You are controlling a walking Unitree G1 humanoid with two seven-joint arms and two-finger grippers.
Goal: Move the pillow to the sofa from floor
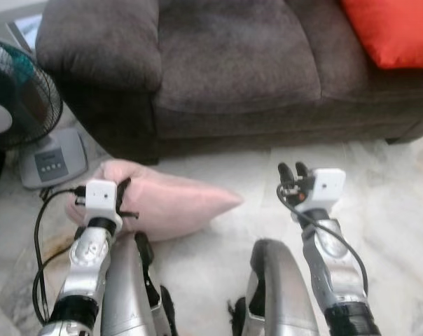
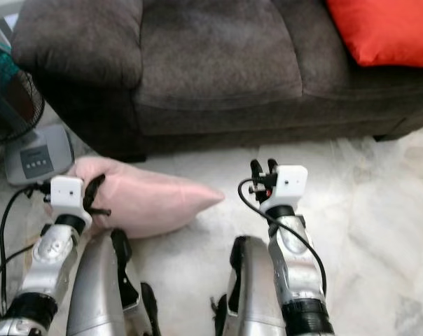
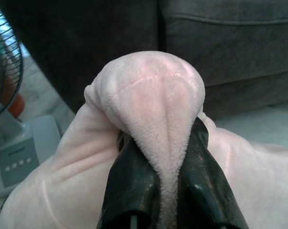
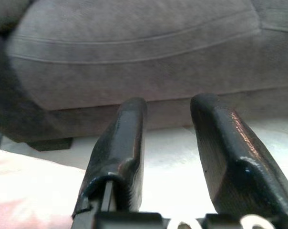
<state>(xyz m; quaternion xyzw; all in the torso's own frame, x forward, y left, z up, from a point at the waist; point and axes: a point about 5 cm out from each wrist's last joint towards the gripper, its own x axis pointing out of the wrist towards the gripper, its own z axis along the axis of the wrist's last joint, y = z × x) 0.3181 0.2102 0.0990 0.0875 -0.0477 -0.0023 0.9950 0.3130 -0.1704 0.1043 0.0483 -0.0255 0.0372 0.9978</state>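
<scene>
Lifted pillow (image 1: 166, 203) pinched between left gripper (image 3: 165, 179) fingers

The pillow (image 1: 162, 199) is pale pink and plush, with a soft velvety nap. It hangs above the pale marbled floor (image 1: 379, 210) just in front of the sofa (image 1: 232, 70), below the sofa's left armrest and left seat cushion, and apart from the sofa's base. It is held up, one pointed corner stretched out above the floor away from the armrest. Its other end is bunched up into a rounded fold with a seam line across it, pinched between the two black fingers of the left gripper (image 3: 165, 176). The sofa is dark brown-grey, thickly padded.
</scene>
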